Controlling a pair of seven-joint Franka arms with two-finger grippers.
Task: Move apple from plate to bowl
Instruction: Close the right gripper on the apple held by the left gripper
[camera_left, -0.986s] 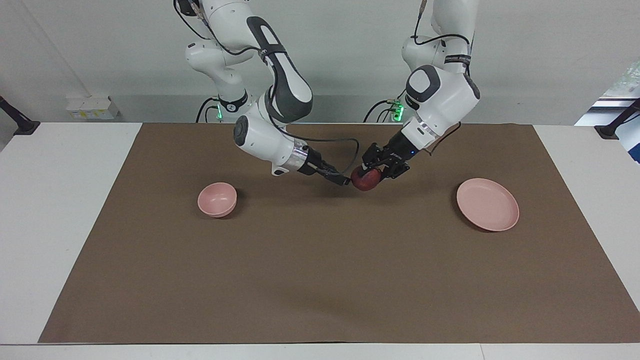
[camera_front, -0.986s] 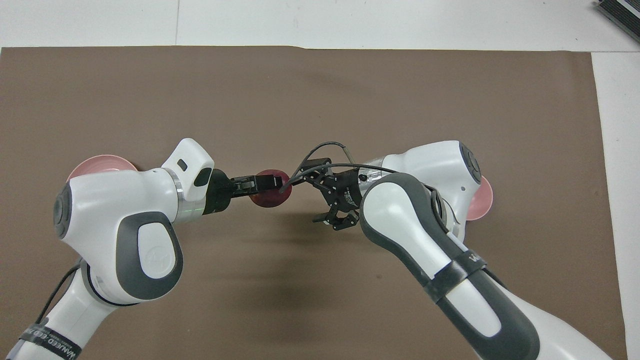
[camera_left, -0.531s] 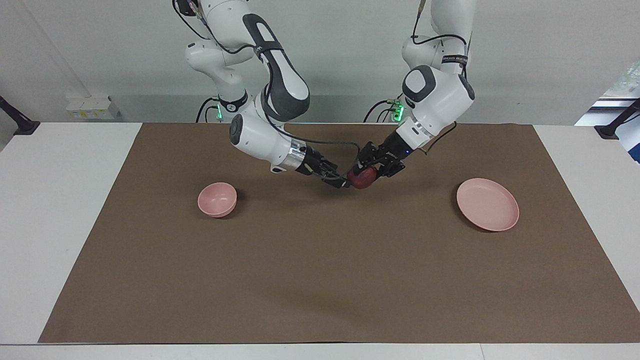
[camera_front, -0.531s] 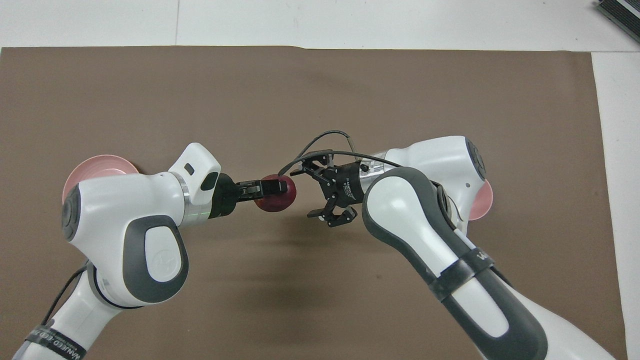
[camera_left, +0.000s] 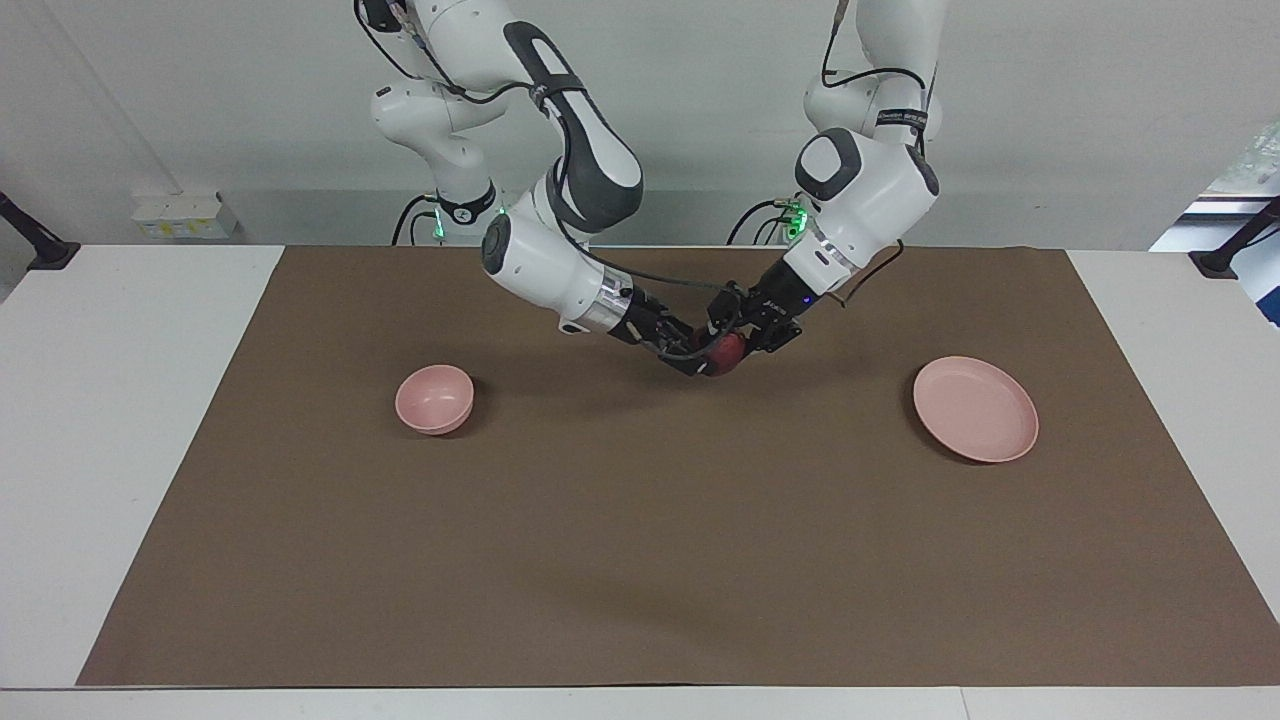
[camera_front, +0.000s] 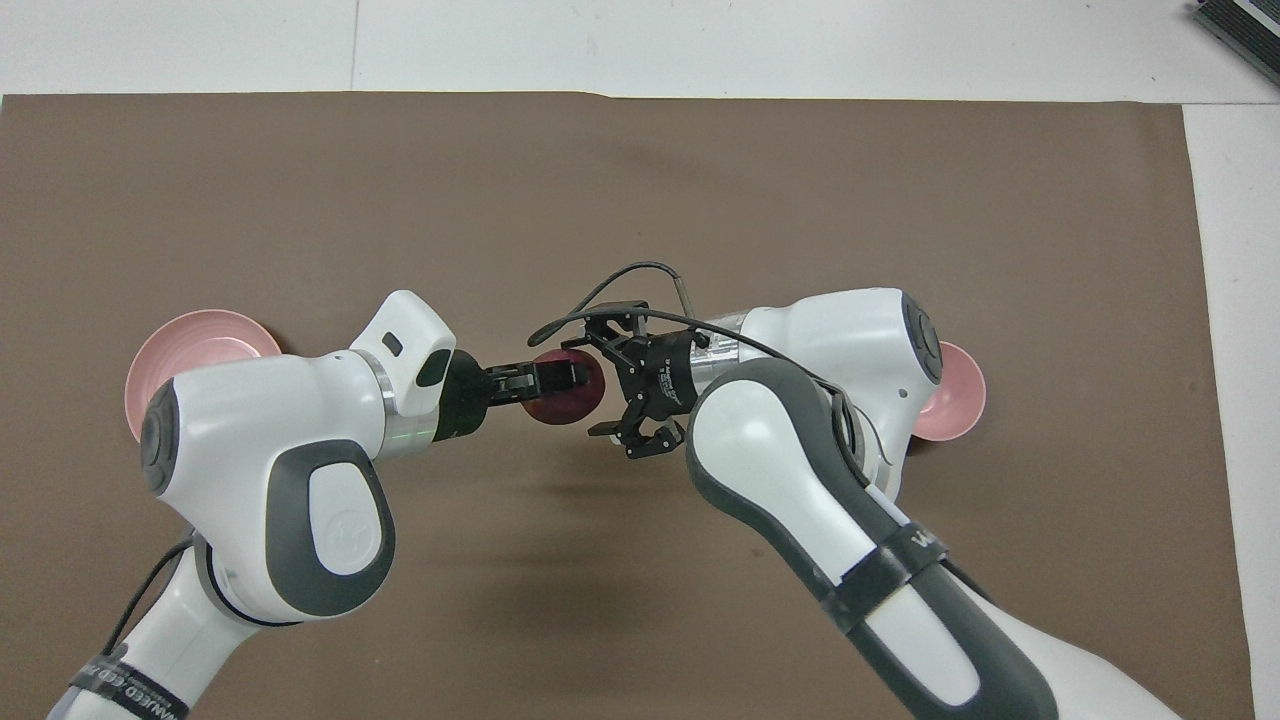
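Note:
The dark red apple (camera_left: 722, 352) hangs in the air over the middle of the brown mat, between the two grippers. My left gripper (camera_left: 736, 340) is shut on it; in the overhead view its fingers (camera_front: 555, 376) lie across the apple (camera_front: 565, 405). My right gripper (camera_left: 697, 362) is open, its jaws spread at the apple's other side (camera_front: 600, 385); I cannot tell if they touch it. The pale pink plate (camera_left: 975, 408) lies empty toward the left arm's end, partly hidden in the overhead view (camera_front: 200, 335). The small pink bowl (camera_left: 434, 398) stands empty toward the right arm's end, also partly hidden (camera_front: 955, 395).
A brown mat (camera_left: 640, 520) covers most of the white table (camera_left: 120, 400). A black cable (camera_front: 640, 275) loops from the right wrist over the grippers. Both arms lean in over the mat's middle.
Both grippers moved only slightly. The right gripper closed the gap to the apple, its open jaws now at the apple's side. The left gripper kept hold of the apple.

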